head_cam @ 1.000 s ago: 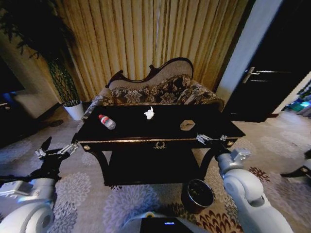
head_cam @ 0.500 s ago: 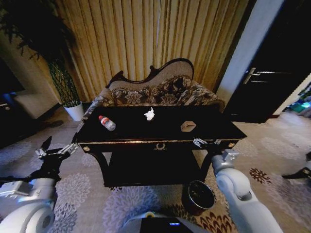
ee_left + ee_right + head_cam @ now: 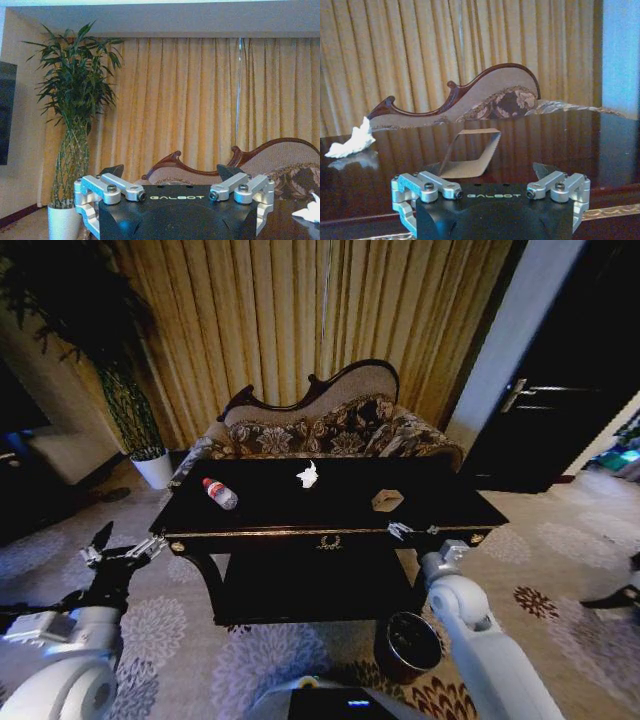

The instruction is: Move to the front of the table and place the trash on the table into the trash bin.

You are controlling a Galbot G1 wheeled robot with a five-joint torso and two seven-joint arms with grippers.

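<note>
The dark glossy table (image 3: 270,515) stands straight ahead, in front of the sofa. On it lie a clear bottle (image 3: 220,493) with a red cap at the left, a crumpled white tissue (image 3: 308,475) in the middle, and a small tan piece of folded card (image 3: 387,500) at the right. My right gripper (image 3: 412,531) is open at the table's front edge, just before the card (image 3: 470,152); the right wrist view also shows the tissue (image 3: 352,142). The left gripper (image 3: 125,545) is held open, above table height and off the table's left end. The trash bin (image 3: 408,643) stands on the floor under the front right corner.
A carved sofa (image 3: 320,425) sits behind the table against gold curtains. A tall plant in a white pot (image 3: 152,468) stands at the back left. A dark door (image 3: 560,400) is at the right. Patterned carpet covers the floor.
My right gripper has moved left and in toward the table's front edge, closer to the card. The left arm has sunk slightly.
</note>
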